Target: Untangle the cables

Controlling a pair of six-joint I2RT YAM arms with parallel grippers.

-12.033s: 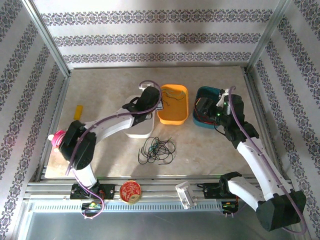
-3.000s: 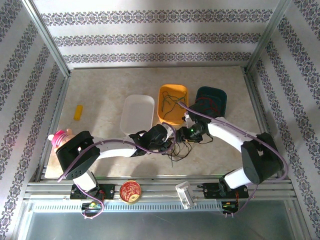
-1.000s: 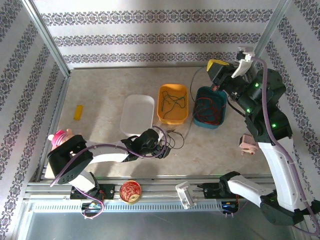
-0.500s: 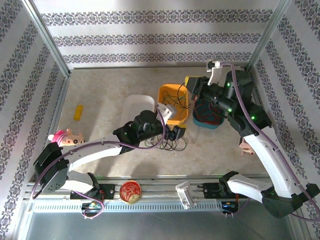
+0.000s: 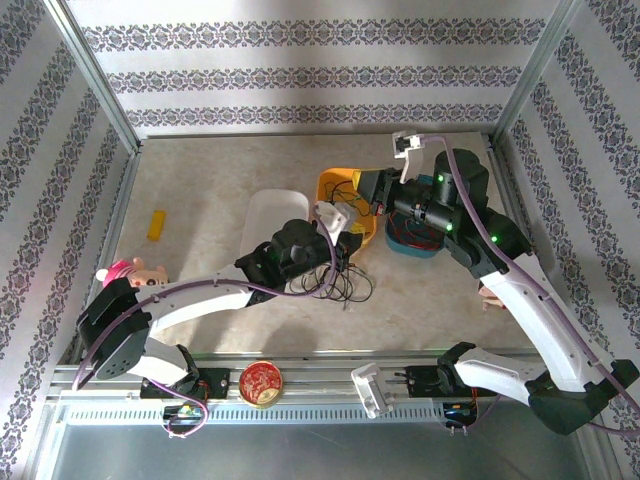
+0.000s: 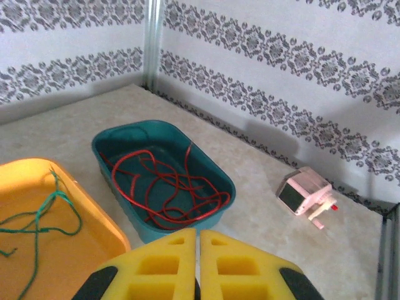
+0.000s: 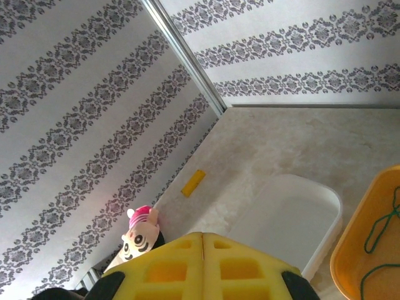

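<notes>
A loose tangle of black cables [image 5: 338, 287] lies on the table in front of the trays. My left gripper [image 5: 351, 249] hangs well above its far edge. Its yellow fingers [image 6: 169, 256] are shut on a strand of black cable. A red cable [image 6: 169, 187] is coiled in the teal tray [image 6: 220, 177]. A green cable [image 6: 44, 209] lies in the orange tray [image 6: 75, 256]. My right gripper [image 5: 360, 187] hovers over the orange tray [image 5: 333, 187], pointing left, with its fingers [image 7: 181, 262] pressed together and a black cable held.
A white tray [image 5: 268, 225] stands left of the orange one. A yellow block [image 5: 156, 224] and a plush toy [image 5: 130, 272] lie at the left edge. A small pink device [image 5: 492, 292] sits at the right. A red tin [image 5: 262, 381] rests on the front rail.
My left gripper has lifted from the table toward the trays, and its jaws are shut. The right arm has swung left from the back right corner to the orange tray.
</notes>
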